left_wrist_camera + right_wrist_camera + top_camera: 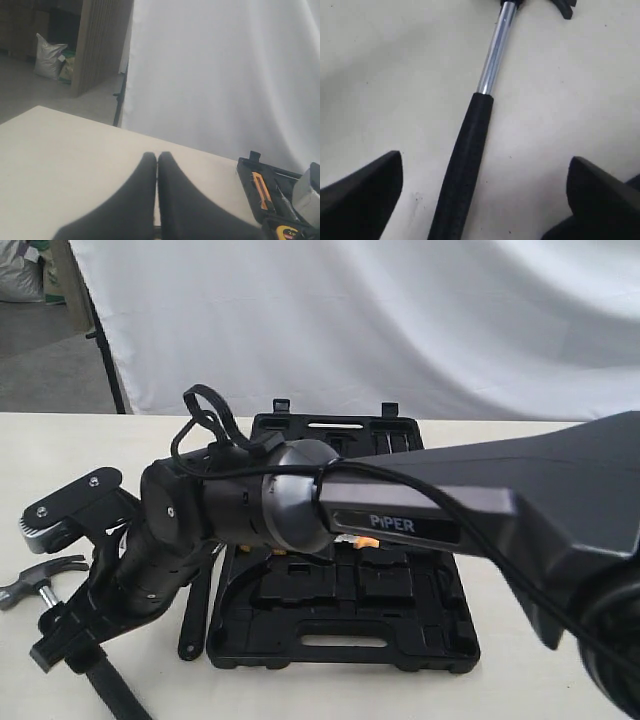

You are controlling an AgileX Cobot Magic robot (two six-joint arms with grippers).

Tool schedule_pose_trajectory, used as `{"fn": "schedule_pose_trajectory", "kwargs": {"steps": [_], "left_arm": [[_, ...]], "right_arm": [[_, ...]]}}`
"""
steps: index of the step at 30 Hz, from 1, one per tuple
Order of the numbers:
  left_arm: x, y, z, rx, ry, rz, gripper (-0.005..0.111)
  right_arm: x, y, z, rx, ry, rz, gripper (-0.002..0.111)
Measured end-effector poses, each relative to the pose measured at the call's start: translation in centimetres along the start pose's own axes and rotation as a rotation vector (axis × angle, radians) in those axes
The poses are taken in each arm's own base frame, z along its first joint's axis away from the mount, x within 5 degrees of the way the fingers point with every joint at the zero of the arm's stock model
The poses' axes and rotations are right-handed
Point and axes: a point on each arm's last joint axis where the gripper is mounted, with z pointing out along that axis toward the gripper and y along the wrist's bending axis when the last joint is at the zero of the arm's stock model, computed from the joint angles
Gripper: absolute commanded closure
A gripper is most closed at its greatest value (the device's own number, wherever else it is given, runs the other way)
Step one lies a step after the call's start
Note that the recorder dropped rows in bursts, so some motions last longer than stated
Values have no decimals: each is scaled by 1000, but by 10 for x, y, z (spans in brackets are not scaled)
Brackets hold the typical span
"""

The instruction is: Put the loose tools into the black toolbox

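The steel claw hammer [35,580] lies at the table's left front, its black handle [465,165] running between the fingers of my right gripper [484,172]. Those jaws stand wide open, one on each side of the handle and touching nothing. In the exterior view the right arm reaches across the black toolbox [340,640] to the hammer, the gripper [75,635] low over it. A black bar-shaped handle [195,615], probably the wrench, lies along the toolbox's left edge. My left gripper [157,165] is shut and empty above bare table. Part of the right arm shows at the right edge of the left wrist view.
The toolbox lies open flat, mostly hidden behind the right arm. Its corner [248,167] shows in the left wrist view, with an orange-handled tool [261,190] and a yellow tape measure [287,232] in it. A white curtain [400,310] hangs behind the table.
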Motion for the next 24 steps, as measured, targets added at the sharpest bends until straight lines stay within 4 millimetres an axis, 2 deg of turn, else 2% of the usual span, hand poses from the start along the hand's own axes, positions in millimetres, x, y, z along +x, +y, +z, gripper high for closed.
{"fn": "schedule_pose_trajectory", "kwargs": {"steps": [4,7,13,15,17,24], "left_arm": [[0,0,0,0,0,0,106],[0,0,0,0,0,0,106],[0,0,0,0,0,0,106],[0,0,0,0,0,0,106],[0,0,0,0,0,0,106],[0,0,0,0,0,0,106]], "right_arm": [[-6,2,13,-38,-18,-14,43],[-6,1,30,-58,-13,-5,52],[6,6,63,-91,68,-41,55],[6,13,63,-110,99,-91,57],[7,16,62,-128,146,-121,64],[15,25,46,-207,345,-156,103]]}}
